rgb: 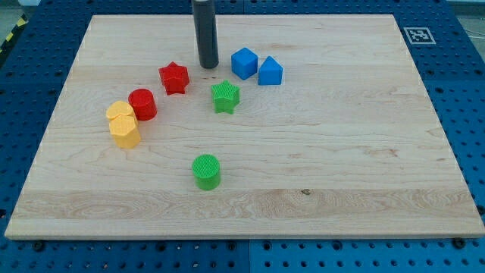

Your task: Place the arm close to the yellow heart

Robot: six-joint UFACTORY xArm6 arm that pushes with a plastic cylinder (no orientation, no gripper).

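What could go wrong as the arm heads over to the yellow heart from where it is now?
My tip sits at the view's top, and the red star and red cylinder lie roughly along the way to the yellow heart, so they may get shoved. The heart touches a yellow hexagon; overshooting could push both.

pale wooden board (341,152) on blue pegboard (462,91).

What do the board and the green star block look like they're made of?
The pale wooden board looks like light, matt wood: visible grain lines and plank seams. The green star-shaped block is probably matt plastic, perhaps 3D-printed; its top shows fine ridges, though that is hard to confirm.
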